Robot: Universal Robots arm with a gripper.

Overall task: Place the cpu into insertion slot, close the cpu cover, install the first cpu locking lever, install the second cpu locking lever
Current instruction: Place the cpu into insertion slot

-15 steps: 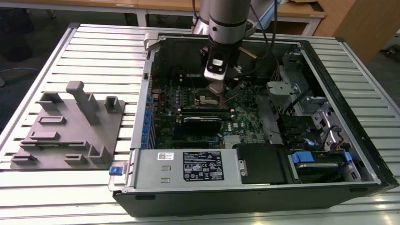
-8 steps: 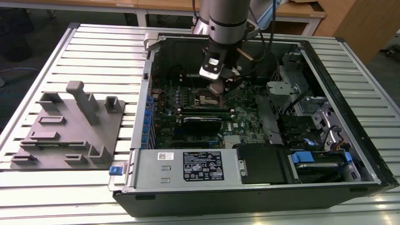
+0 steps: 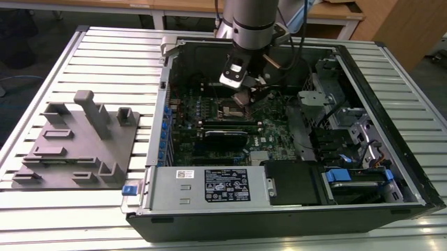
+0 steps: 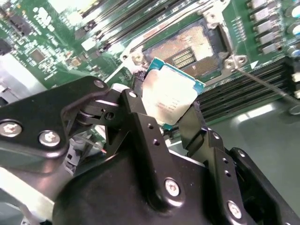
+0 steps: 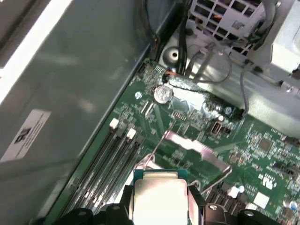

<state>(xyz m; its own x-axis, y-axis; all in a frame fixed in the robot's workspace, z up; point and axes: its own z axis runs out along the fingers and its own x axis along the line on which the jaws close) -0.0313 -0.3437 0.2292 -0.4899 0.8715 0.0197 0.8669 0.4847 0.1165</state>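
In the exterior view, a grey fixture (image 3: 77,146) sits at 9 o'clock on the slatted bench (image 3: 104,47). An open computer case (image 3: 159,110) fills the middle and stretches toward 3 o'clock. The arm comes in from 12 o'clock, and its claw (image 3: 242,97) hangs inside the case just above the slot (image 3: 234,111) on the green motherboard (image 3: 272,128).

In the second wrist view, the claw (image 4: 165,110) is closed on the cpu (image 4: 171,96), with a black finger (image 4: 140,122) on each side. The chip's silver top faces the camera. The chip is at the near edge of the slot (image 4: 192,49), whose tan-gold contacts lie bare. Whether chip and slot touch cannot be told. In the first wrist view, the cpu (image 5: 159,199) is also clamped over the motherboard (image 5: 262,150).
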